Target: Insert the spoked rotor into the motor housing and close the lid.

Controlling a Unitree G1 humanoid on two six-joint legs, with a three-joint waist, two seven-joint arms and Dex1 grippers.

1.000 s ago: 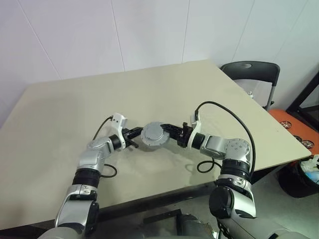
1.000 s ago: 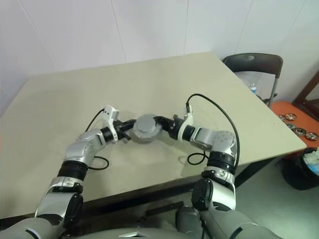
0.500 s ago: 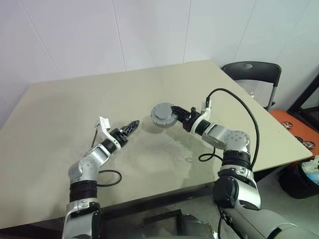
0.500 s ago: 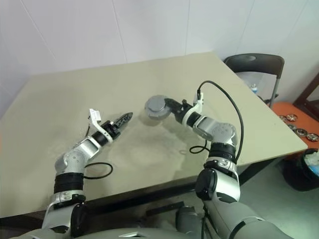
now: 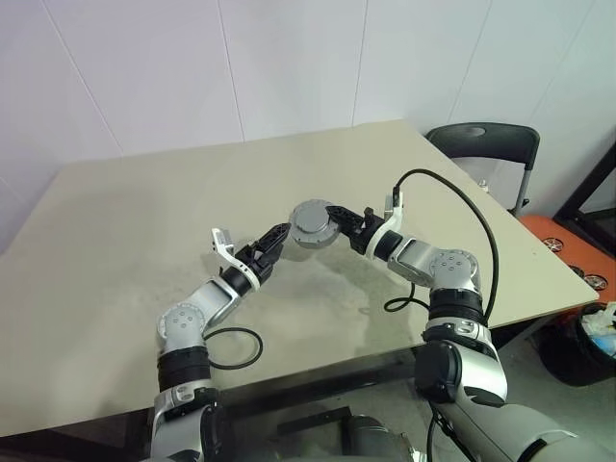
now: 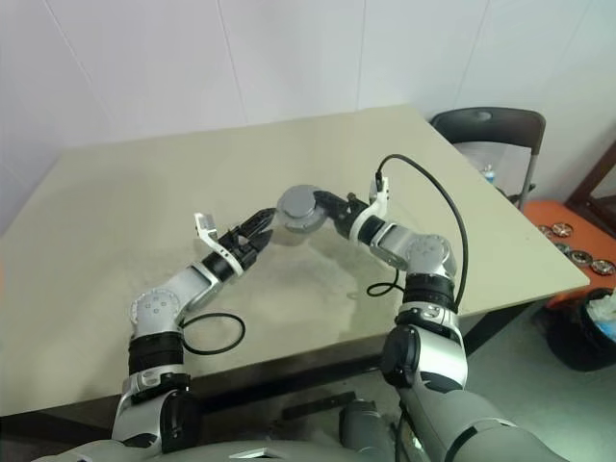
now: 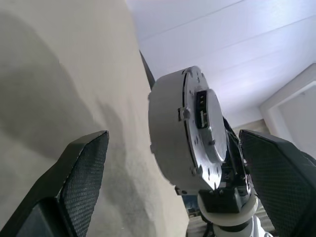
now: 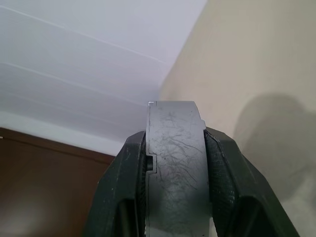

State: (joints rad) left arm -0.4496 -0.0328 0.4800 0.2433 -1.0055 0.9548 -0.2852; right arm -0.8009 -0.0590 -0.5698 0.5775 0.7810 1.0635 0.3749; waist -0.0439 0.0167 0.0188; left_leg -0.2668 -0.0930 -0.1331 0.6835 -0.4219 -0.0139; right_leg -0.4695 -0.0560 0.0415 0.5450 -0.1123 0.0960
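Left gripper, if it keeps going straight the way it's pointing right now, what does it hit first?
Probably the grey motor assembly held off the table by the right gripper. The open left gripper points at it, and the left wrist view shows it dead ahead between the fingers, a small gap apparently remaining.

Since a second ago the left gripper [image 5: 280, 233] has let go of the motor housing [image 5: 311, 224], opened its fingers and come back just beside it, while the right gripper [image 5: 332, 218] carried it toward upper centre.

Beige table [image 5: 144, 221], black chair [image 5: 481, 144] beyond its far right corner.
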